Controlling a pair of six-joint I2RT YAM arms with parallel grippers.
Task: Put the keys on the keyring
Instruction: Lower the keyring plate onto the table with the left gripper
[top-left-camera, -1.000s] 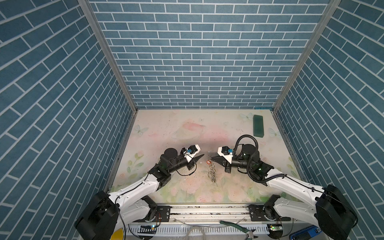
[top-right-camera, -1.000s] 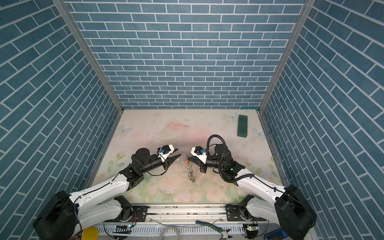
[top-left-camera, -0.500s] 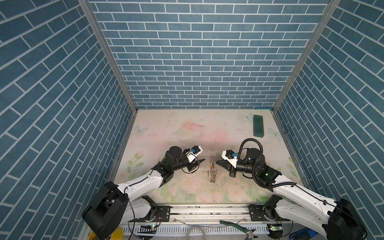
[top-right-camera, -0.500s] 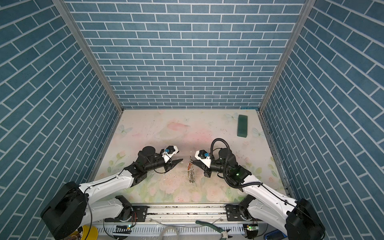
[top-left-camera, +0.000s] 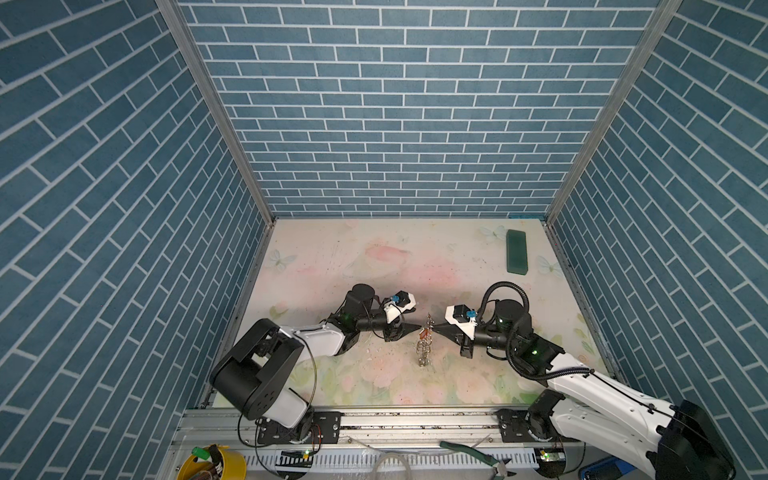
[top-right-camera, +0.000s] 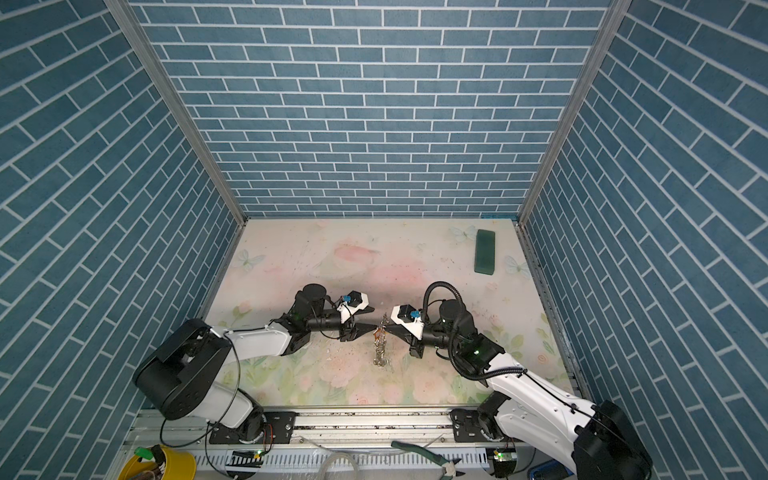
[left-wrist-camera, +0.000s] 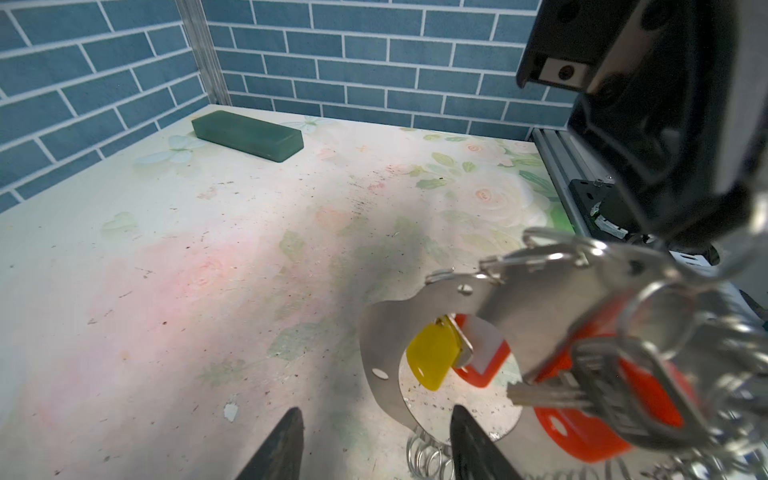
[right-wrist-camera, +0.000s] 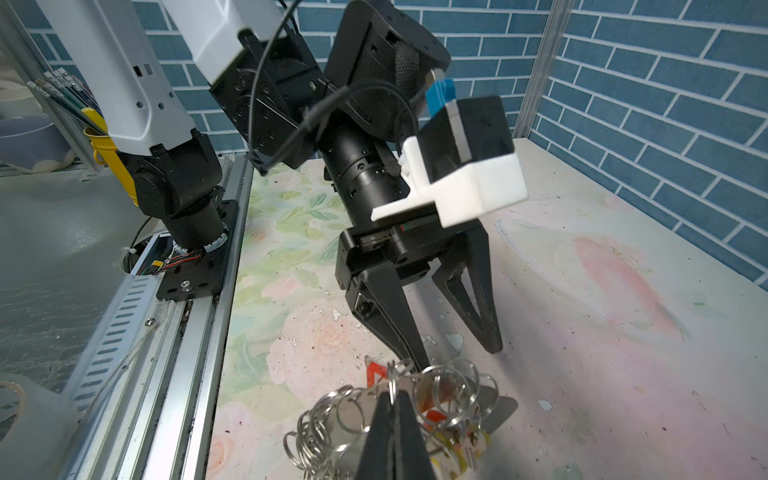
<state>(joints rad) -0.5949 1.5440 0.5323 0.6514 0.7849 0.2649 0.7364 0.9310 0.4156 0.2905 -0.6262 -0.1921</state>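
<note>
The keyring (top-left-camera: 424, 347) hangs in the air above the table's front middle, a grey band (left-wrist-camera: 382, 345) fringed with silver rings (right-wrist-camera: 332, 419). My right gripper (right-wrist-camera: 392, 401) is shut on its upper edge; in both top views its tip (top-right-camera: 387, 328) meets the ring from the right. A yellow key (left-wrist-camera: 432, 357) hangs in the band's hollow. Red and orange keys (left-wrist-camera: 582, 432) hang among the rings beside it. My left gripper (left-wrist-camera: 376, 419) is open just left of the keyring (top-right-camera: 379, 345), holding nothing. One of its fingertips (right-wrist-camera: 419, 365) reaches the rings, the other stands apart.
A dark green block (top-left-camera: 516, 257) lies at the back right near the wall. The metal rail (top-left-camera: 415, 419) runs along the table's front edge, with pliers (top-left-camera: 478, 457) and a yellow cup (top-left-camera: 212, 461) beyond it. Brick walls close in three sides.
My left gripper's jaws have opened wider and its tip has shifted slightly right toward the keyring. The right gripper stays shut on the keyring, drawn back a little to the right.
</note>
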